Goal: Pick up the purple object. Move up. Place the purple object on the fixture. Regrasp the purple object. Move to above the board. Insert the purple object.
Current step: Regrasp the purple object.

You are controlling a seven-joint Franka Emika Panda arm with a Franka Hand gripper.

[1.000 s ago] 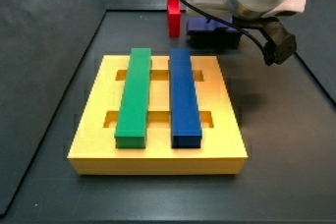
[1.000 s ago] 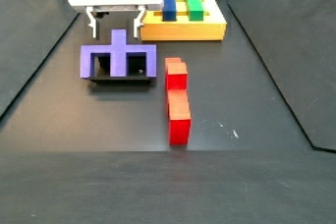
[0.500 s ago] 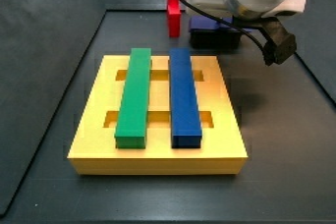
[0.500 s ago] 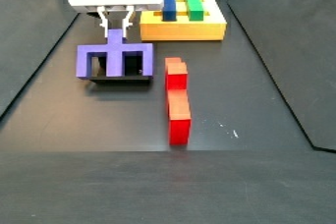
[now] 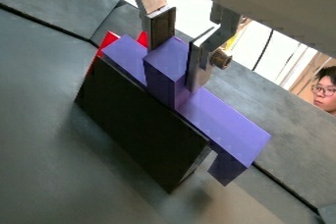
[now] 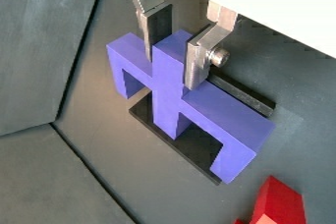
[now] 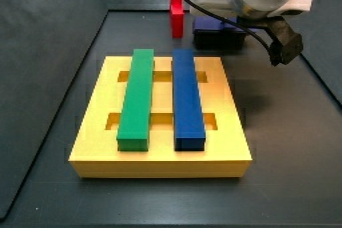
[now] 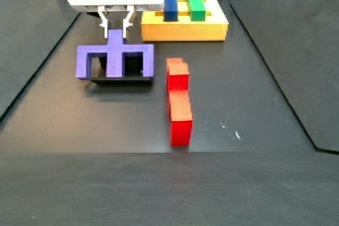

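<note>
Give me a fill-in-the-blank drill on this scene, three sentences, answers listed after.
1. The gripper has its fingers on either side of the middle prong of the ____ object.
2. That object rests on the black ____.
3. On the yellow board lie a blue bar and a ____ bar.

Missing words: purple; fixture; green

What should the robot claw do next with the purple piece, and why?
Probably lift it. The gripper is down over the purple object, which rests on the fixture. Its fingers straddle the middle prong, closed on it, so it can now be lifted toward the board.
</note>
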